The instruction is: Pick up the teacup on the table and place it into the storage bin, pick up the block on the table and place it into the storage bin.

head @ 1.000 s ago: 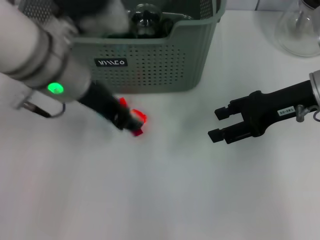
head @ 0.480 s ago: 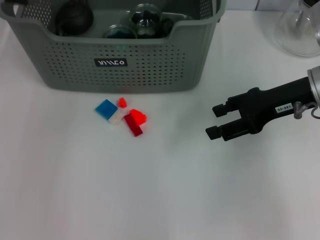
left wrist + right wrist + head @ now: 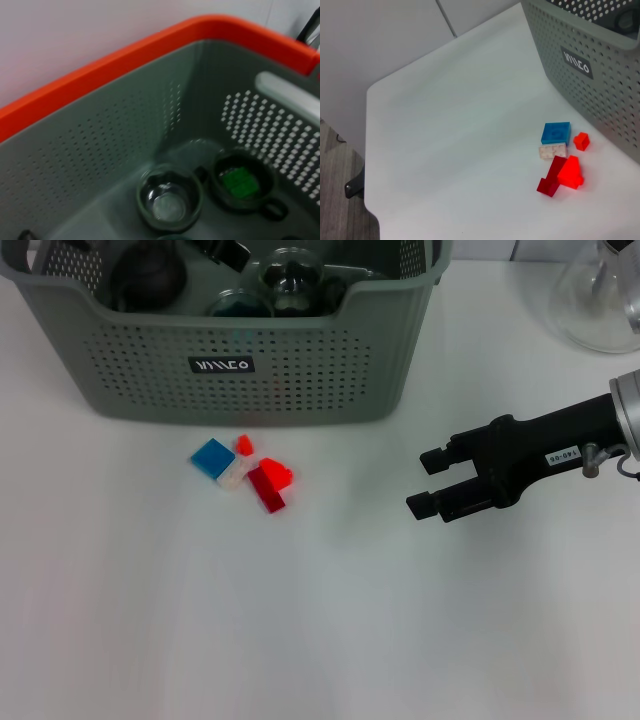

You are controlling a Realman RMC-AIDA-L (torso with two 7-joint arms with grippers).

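The right gripper (image 3: 427, 482), jaws parted (holding nothing), is facing the blocks (image 3: 246, 472) ahead, needing a level, centred approach.

A clear glass vessel (image 3: 603, 300) is seen at the far right corner of the white table (image 3: 320, 640) (only part of it is shown). Grey wall panels (image 3: 395, 30) and wood-look flooring (image 3: 337, 190) are seen beyond the table's edge.
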